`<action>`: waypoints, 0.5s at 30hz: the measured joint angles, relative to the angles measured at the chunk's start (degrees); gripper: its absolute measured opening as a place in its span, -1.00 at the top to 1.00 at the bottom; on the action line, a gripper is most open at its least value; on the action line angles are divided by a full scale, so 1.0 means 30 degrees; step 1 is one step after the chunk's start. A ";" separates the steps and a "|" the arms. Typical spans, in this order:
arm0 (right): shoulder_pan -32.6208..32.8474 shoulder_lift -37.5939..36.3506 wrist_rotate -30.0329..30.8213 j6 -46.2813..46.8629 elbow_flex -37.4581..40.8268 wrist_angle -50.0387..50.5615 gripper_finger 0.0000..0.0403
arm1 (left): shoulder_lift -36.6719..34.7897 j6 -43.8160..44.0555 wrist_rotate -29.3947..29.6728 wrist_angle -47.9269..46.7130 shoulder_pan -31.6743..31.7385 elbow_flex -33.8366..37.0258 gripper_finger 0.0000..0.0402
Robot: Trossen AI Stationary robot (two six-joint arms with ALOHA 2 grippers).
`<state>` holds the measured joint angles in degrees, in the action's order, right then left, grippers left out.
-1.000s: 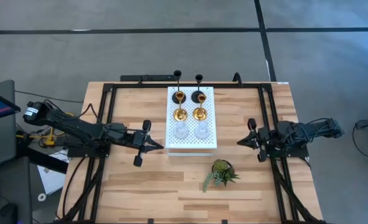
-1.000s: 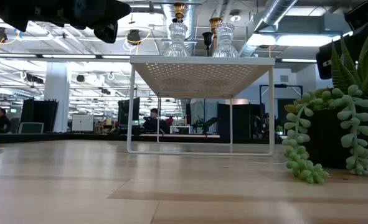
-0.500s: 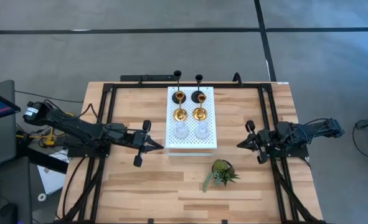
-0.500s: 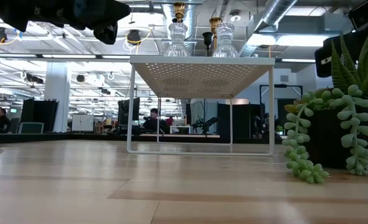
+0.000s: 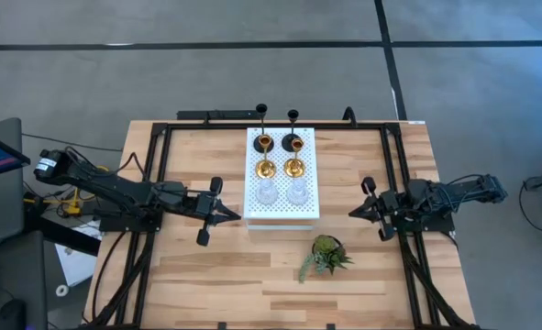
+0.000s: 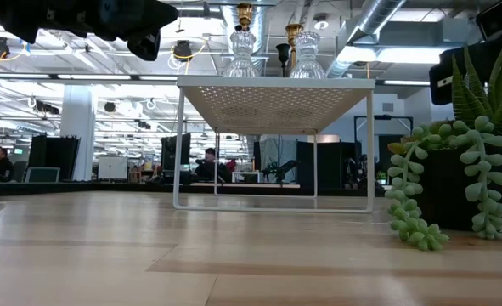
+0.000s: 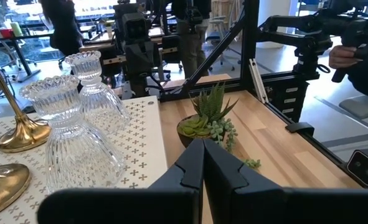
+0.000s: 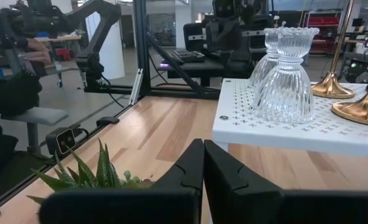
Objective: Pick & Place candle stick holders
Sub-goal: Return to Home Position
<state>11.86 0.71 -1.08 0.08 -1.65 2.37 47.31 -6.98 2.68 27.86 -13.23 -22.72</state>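
**A:** Where are the candle stick holders?

**B:** All six stand upright on the white shelf (image 5: pixel 308 211) in the middle of the counter (image 5: pixel 197 275). The black pair (image 5: pixel 292 144) is in the far row, the gold pair (image 5: pixel 266 170) in the middle, and the glass pair (image 5: pixel 267 192) on the side towards the plant (image 5: pixel 326 254).

**A:** And the arms?

**B:** The left pincer (image 5: pixel 237 217) hangs just beside the shelf's left edge, fingers pressed together on nothing. The right pincer (image 5: pixel 351 212) is near the shelf's right side, also closed and empty (each wrist view shows the two fingers meeting at the tips).

**A:** Which step is this, then?

**B:** Placing looks finished, so I'd judge it the retreat to rest. Each arm needs drawing outward, away from the shelf. The left must not nudge the shelf's edge, and the right should keep off the plant.
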 joint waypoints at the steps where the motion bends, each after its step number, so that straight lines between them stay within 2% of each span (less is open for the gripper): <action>1: 0.0000 0.0000 0.0007 -0.0005 0.0000 0.0000 1.00 | 0.0000 0.0000 0.0005 0.0000 0.0000 0.0000 0.97; 15: 0.0000 0.0002 0.0007 -0.0007 0.0000 0.0028 1.00 | 0.0000 -0.0128 0.0011 0.0007 0.0007 0.0000 0.97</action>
<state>11.86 0.72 -1.06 0.05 -1.65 2.46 47.31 -7.37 2.71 27.88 -13.21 -22.72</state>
